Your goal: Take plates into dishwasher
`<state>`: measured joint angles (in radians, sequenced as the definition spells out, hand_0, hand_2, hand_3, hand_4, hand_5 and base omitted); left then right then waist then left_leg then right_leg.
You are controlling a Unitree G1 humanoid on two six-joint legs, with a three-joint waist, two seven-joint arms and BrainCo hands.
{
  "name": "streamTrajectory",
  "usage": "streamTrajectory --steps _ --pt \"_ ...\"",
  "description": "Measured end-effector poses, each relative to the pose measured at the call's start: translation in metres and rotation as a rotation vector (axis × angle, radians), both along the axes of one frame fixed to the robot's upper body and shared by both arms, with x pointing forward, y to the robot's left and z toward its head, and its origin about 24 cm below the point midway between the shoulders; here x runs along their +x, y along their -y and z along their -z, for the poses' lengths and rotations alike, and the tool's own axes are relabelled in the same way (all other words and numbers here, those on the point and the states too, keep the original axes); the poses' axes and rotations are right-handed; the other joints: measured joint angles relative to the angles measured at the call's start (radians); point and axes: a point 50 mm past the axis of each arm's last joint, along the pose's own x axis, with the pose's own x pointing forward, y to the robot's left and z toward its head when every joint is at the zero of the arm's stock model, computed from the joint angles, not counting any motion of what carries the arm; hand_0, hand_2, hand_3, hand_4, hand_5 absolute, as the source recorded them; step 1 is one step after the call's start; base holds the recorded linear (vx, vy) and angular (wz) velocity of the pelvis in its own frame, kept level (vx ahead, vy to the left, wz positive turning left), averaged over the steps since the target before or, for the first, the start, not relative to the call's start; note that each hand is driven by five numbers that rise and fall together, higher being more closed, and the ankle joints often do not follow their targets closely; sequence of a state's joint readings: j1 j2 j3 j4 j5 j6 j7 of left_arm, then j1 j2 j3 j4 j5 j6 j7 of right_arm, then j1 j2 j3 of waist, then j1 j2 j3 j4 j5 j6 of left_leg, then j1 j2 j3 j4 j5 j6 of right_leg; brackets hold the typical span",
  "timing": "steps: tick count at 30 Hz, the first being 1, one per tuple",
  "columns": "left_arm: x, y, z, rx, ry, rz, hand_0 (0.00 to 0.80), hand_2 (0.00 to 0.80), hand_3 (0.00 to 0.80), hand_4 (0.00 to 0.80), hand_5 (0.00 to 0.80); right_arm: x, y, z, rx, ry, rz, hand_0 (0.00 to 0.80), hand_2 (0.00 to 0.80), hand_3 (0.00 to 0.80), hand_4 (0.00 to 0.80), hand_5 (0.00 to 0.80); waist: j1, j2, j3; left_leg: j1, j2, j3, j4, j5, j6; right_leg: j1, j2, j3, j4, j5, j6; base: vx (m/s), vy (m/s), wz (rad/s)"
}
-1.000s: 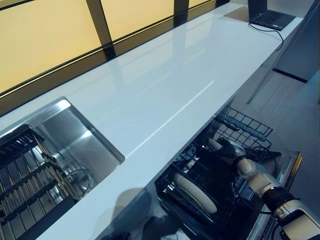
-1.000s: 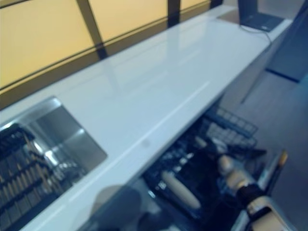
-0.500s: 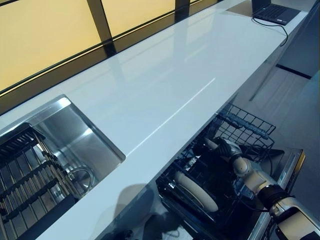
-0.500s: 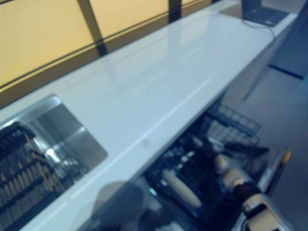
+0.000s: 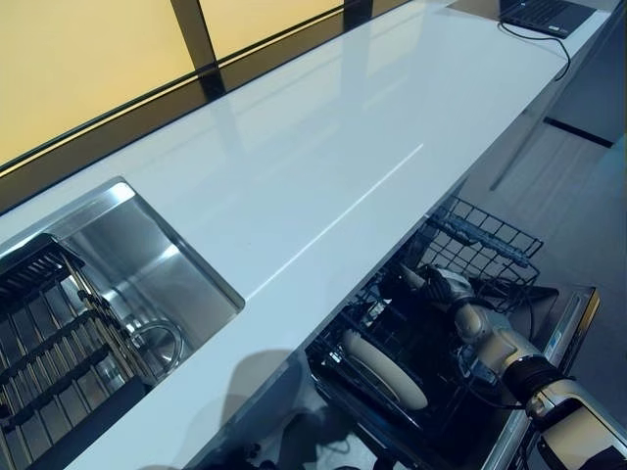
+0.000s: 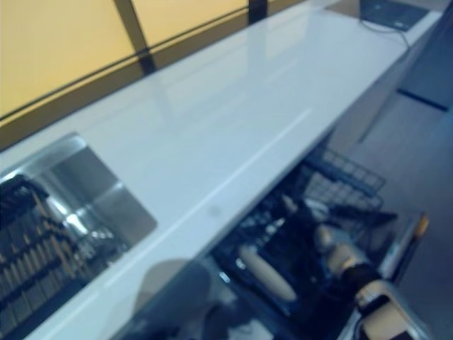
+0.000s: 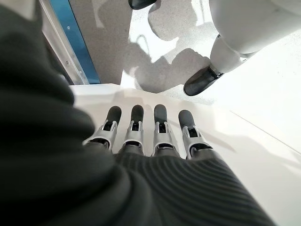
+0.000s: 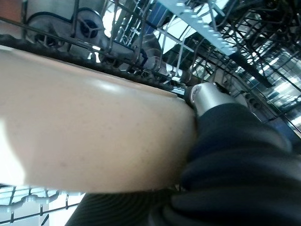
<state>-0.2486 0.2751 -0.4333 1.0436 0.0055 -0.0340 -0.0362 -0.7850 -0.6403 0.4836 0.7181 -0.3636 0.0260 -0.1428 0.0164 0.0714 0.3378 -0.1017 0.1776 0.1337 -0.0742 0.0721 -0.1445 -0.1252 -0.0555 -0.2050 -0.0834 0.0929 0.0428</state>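
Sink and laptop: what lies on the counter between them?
Nothing: in the left eye view the white counter is bare from the sink to the laptop.

Right robot hand (image 5: 443, 291) is down among the dishwasher rack (image 5: 460, 257) wires, a plate (image 5: 384, 369) standing just beside it; bench (image 5: 323, 166) edge overhangs the rack.

Two plates (image 5: 384, 368) (image 8: 89, 132), one rack (image 5: 485, 240), one laptop (image 5: 545, 14).
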Motion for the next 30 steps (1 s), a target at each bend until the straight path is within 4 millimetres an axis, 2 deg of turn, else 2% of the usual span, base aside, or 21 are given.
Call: streamTrajectory --steps 5,8,10,11,12,13,14,30 --pt "0.0006 0.0 -0.0003 0.001 0.002 0.0 0.0 0.0 0.0 0.0 0.0 0.0 0.0016 -0.0001 -0.002 0.01 0.018 0.8 0.8 0.8 0.8 0.8 0.0 0.0 0.004 -0.002 0.0 0.0 0.0 0.0 0.0 -0.002 0.0 -0.001 0.0 0.0 0.0 0.0 0.0 0.0" --pt "0.0007 0.0001 -0.0004 0.0 0.002 0.0 0.0 0.0 0.0 0.0 0.0 0.0 0.0021 0.0003 -0.002 0.008 0.025 0.728 0.728 0.728 0.728 0.728 0.0 0.0 0.004 -0.002 0.0 0.0 0.0 0.0 0.0 -0.002 0.0 -0.002 0.0 0.0 0.0 0.0 0.0 0.0" --pt "0.0011 0.0001 -0.0006 0.001 0.003 0.001 0.0 0.0 0.0 0.0 0.0 0.0 0.0025 0.0006 -0.002 0.007 0.027 0.496 0.496 0.496 0.496 0.496 0.0 -0.001 0.004 -0.002 0.0 0.0 0.0 0.0 0.0 -0.002 0.0 -0.003 0.0 0.0 0.0 0.0 0.0 0.0" --pt "0.0011 0.0001 -0.0006 0.001 0.003 0.0 0.0 0.0 0.0 0.0 0.0 0.0 0.0024 0.0007 -0.002 0.006 0.028 0.436 0.436 0.436 0.436 0.436 0.0 -0.001 0.004 -0.002 0.0 0.0 0.0 0.0 0.0 -0.002 0.0 -0.003 0.0 0.0 0.0 0.0 0.0 0.0" --pt "0.0011 0.0001 -0.0006 0.001 0.003 0.0 0.0 0.0 0.0 0.0 0.0 0.0 0.0023 0.001 -0.002 0.005 0.029 0.276 0.276 0.276 0.276 0.276 0.0 -0.001 0.004 -0.002 0.0 0.0 0.0 0.0 0.0 -0.002 0.0 -0.003 0.0 0.0 0.0 0.0 0.0 0.0" --pt "0.0011 0.0001 -0.0006 0.001 0.003 0.0 0.0 0.0 0.0 0.0 0.0 0.0001 0.0018 0.0015 -0.002 0.003 0.029 0.041 0.041 0.041 0.041 0.041 0.0 -0.001 0.004 -0.002 0.0 0.0 0.0 0.0 0.0 -0.002 0.0 -0.003 0.0 0.0 0.0 0.0 0.0 0.0" --pt "0.0011 0.0001 -0.0006 0.001 0.003 0.0 0.0 0.0 0.0 0.0 0.0 0.0001 0.0019 0.0015 -0.002 0.003 0.03 0.0 0.0 0.0 0.0 0.0 0.0 -0.001 0.004 -0.002 0.0 0.0 0.0 0.0 0.0 -0.002 0.0 -0.003 0.0 0.0 0.0 0.0 0.0 0.0" --pt "0.0036 -0.0002 -0.0022 0.006 0.014 -0.002 0.0 0.0 0.0 0.0 0.0 0.0001 0.0017 0.0016 -0.002 0.003 0.033 0.0 0.0 0.0 0.0 0.0 0.0 -0.01 0.009 -0.002 0.0 -0.001 0.0 0.0 0.0 -0.001 0.0 -0.003 0.0 0.001 0.0 0.0 0.0 0.0"
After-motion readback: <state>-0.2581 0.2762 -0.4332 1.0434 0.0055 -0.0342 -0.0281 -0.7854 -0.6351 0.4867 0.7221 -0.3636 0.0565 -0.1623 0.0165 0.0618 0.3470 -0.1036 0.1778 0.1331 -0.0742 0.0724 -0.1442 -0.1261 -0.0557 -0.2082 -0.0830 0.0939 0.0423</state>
